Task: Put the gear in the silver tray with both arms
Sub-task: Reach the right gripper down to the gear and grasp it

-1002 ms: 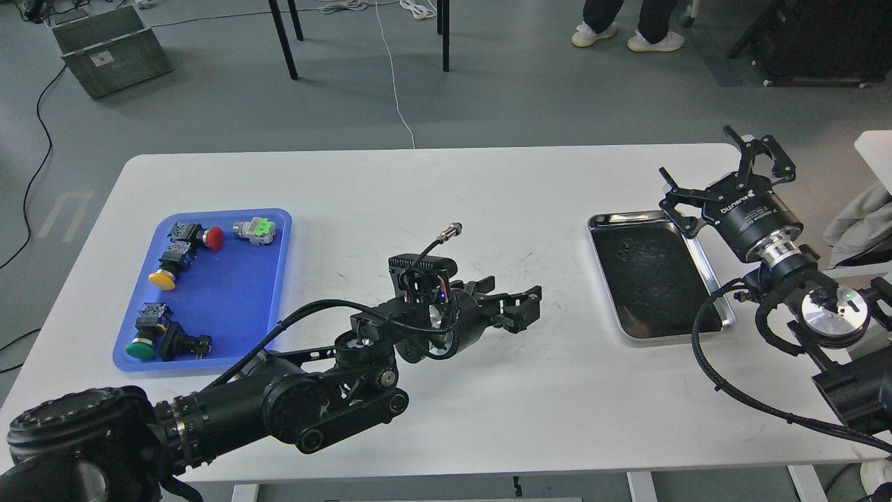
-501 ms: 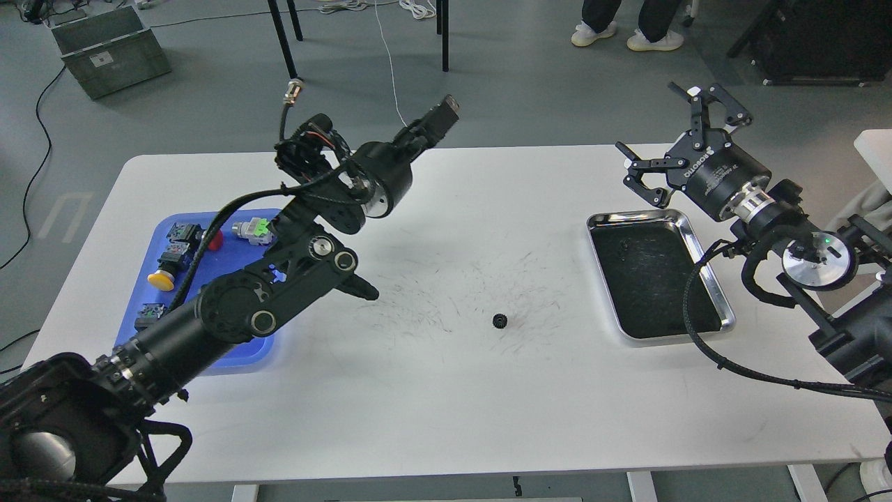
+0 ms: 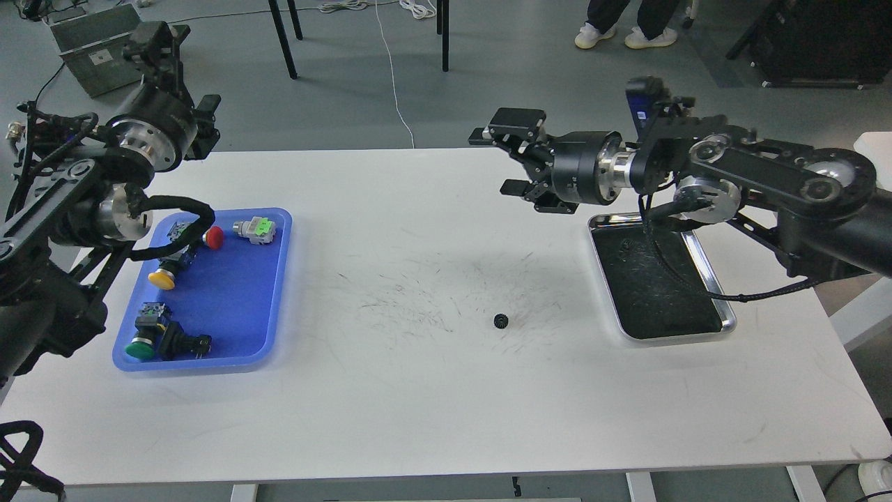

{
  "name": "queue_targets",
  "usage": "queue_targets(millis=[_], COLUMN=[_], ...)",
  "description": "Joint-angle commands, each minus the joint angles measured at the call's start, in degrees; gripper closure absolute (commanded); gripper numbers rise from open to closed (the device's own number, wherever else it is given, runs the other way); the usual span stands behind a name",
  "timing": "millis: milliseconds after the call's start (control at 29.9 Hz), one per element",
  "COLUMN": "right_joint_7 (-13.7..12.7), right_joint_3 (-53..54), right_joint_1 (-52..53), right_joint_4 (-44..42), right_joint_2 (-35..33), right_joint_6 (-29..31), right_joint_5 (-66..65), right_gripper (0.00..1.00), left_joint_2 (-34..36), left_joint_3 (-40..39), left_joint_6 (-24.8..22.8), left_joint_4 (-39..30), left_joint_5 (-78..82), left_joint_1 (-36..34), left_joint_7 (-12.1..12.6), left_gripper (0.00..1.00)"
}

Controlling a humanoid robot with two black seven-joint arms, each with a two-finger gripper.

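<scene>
The gear (image 3: 500, 321) is small and black and lies alone on the white table, left of the silver tray (image 3: 729, 315). The tray stands at the right with its dark bottom bare. My right gripper (image 3: 493, 162) is open and empty. It points left and hangs above the table, beyond the tray's far left corner and well behind the gear. My left gripper (image 3: 162, 49) is raised at the far left, past the table's back edge and far from the gear. It is dark and seen from behind, with its open fingers visible apart.
A blue plastic tray (image 3: 233, 293) at the left holds several push-button switches with red, yellow and green caps. My left arm hangs over its left side. The table top (image 3: 418, 404) is scuffed around the gear. Chair legs, cables and a person's feet are beyond the table.
My left arm has swung from the table's middle back up to the far left, leaving the gear on the table. My right arm has swung left, past the tray's far end.
</scene>
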Motion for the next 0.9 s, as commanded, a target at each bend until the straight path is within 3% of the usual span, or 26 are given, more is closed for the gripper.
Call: queue_targets(millis=[0,167,301,869], right_joint_7=[0.1,-0.2,-3.3,-4.1], right_joint_3=[-9.7,-20.4,-27.9,-34.4], right_joint_1=[5.3,8.5,10.7,6.7], right_joint_4=[4.4,6.3,5.8,-4.3], right_joint_2=[3.3,5.8,9.5,21.8], right_joint_6=[-1.8,-2.4,-2.3,-2.3], right_joint_5=[-9.8,-21.3,-24.4,-24.9], right_gripper=[0.03,0.03,0.02,0.03], left_joint_2=[1.8,1.7,1.5,1.9], left_joint_3=[-0.1,-1.2,-1.2,-1.1], left_joint_6=[-8.0,-11.1,-10.9,-10.9], left_joint_4=[0.4,1.2,1.5,2.7], left_joint_5=[-4.4,-4.6,-4.5,-4.4], left_joint_1=[3.6,5.8,6.3,7.3], left_joint_7=[-2.4,-4.8,-6.3,-7.2], left_gripper=[0.02,0.02,0.02,0.02])
